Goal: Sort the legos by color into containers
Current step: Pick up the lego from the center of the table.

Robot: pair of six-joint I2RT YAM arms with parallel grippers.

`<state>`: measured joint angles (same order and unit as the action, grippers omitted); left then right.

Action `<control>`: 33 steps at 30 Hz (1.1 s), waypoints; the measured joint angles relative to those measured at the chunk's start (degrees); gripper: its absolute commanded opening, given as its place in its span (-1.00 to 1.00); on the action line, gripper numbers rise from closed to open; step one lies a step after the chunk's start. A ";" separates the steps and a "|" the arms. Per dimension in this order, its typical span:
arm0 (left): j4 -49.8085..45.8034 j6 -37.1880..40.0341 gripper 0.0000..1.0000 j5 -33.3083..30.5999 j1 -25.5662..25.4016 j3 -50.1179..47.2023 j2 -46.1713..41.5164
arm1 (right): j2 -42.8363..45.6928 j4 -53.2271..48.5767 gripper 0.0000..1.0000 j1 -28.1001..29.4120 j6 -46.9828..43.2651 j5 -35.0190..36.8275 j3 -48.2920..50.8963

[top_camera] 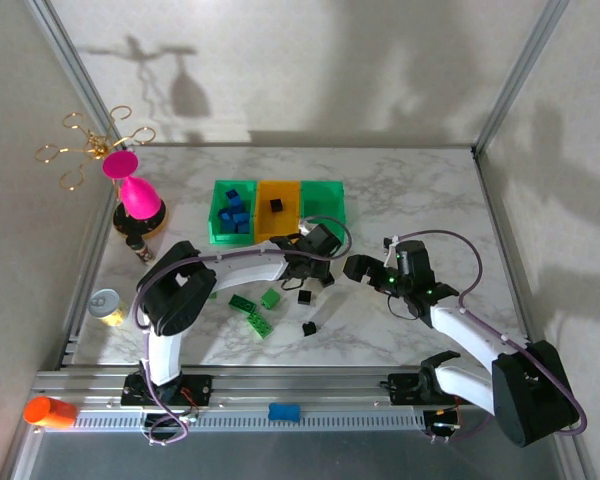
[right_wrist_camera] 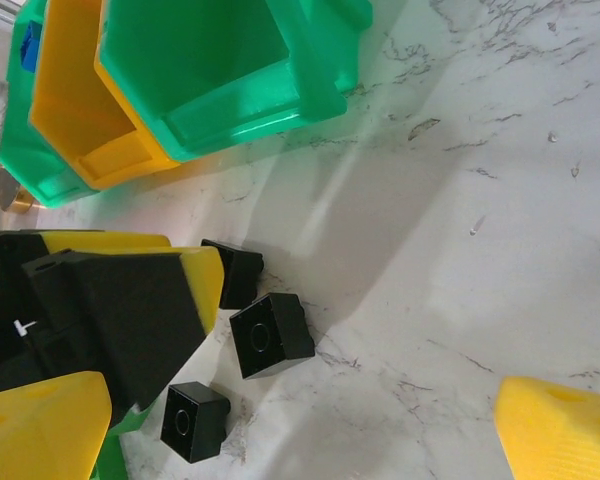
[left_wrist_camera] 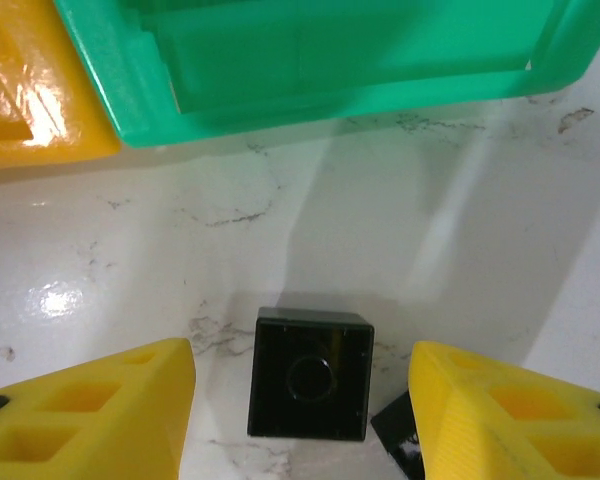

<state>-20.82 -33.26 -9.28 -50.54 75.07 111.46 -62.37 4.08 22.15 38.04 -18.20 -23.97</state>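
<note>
A black lego (left_wrist_camera: pixel 310 375) lies on the marble between the yellow fingers (left_wrist_camera: pixel 100 420) of my open left gripper (left_wrist_camera: pixel 300 400), just in front of the right green container (left_wrist_camera: pixel 330 60). From above, the left gripper (top_camera: pixel 315 270) sits below the joined containers (top_camera: pixel 277 232). The left green one holds blue legos (top_camera: pixel 235 212), the orange one a black lego (top_camera: pixel 276 205). My right gripper (top_camera: pixel 365 268) stands open over bare marble, its fingers (right_wrist_camera: pixel 565 430) wide apart. Black legos (right_wrist_camera: pixel 270 335) (right_wrist_camera: pixel 193 420) lie left of it. Green legos (top_camera: pixel 259 324) lie further left.
A pink goblet (top_camera: pixel 135 195) and a gold wire stand (top_camera: pixel 85 145) are at the back left. A can (top_camera: pixel 107 305) stands at the left edge. An orange object (top_camera: pixel 42 410) and a blue one (top_camera: pixel 283 411) rest on the front rail.
</note>
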 measured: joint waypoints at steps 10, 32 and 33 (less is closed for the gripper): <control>0.00 0.00 0.07 -1.05 0.00 0.83 2.82 | -0.48 0.96 0.97 -0.04 0.35 -0.13 0.00; 0.87 0.02 -0.24 -1.03 0.00 0.96 3.80 | -0.57 1.05 0.97 -0.04 0.28 -0.98 0.00; 0.87 0.02 -0.24 -1.03 0.00 0.96 3.80 | -0.48 1.03 0.98 -0.04 0.28 -0.98 0.00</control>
<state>-19.94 -33.23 -10.31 -50.54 76.03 115.26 -62.85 5.10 22.11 38.33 -19.18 -23.97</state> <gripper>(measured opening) 0.385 0.987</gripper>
